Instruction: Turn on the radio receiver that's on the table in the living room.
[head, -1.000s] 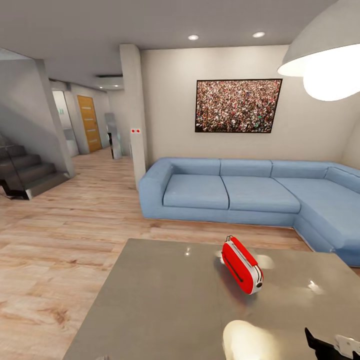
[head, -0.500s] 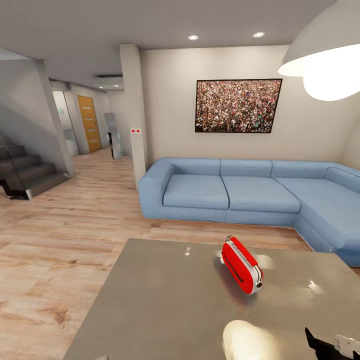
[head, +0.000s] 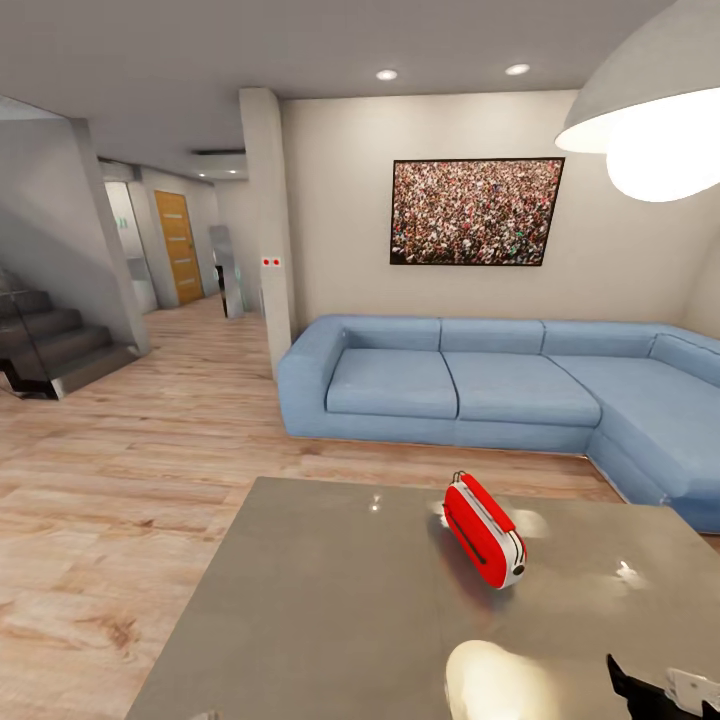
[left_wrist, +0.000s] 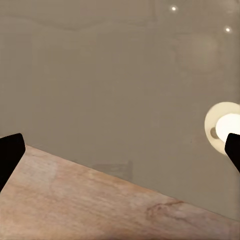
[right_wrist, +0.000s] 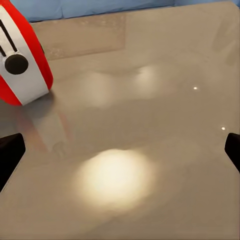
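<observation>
The right gripper (right_wrist: 120, 150) is hanging low over the table (right_wrist: 165, 65) with its jaws wide apart and nothing between them; its two dark fingertips (right_wrist: 10, 152) are showing at the two edges of the right wrist view. In the head view this gripper (head: 665, 690) is peeking in at the lower right corner. The left gripper (left_wrist: 120, 150) is also wide open and empty, and it is looking down over the table's edge (left_wrist: 125, 100), where the wood floor (left_wrist: 75, 210) begins.

The radio receiver (head: 484, 531) is standing on its edge near the middle of the table (head: 330, 600), well apart from both grippers, with its round dial (right_wrist: 16, 64) on the white face turned toward the right wrist camera. Beyond the table the blue sofa (head: 480, 390) is running along the wall under the framed crowd photo (head: 476, 211).

I judge that the reach has not yet closed on the radio. The risk is that the radio is narrow and standing upright on a glossy top: a push that is too strong or off centre could tip it over or slide it away. The pendant lamp (head: 650, 110) is making bright reflections on the table, which could hide the true distance.
</observation>
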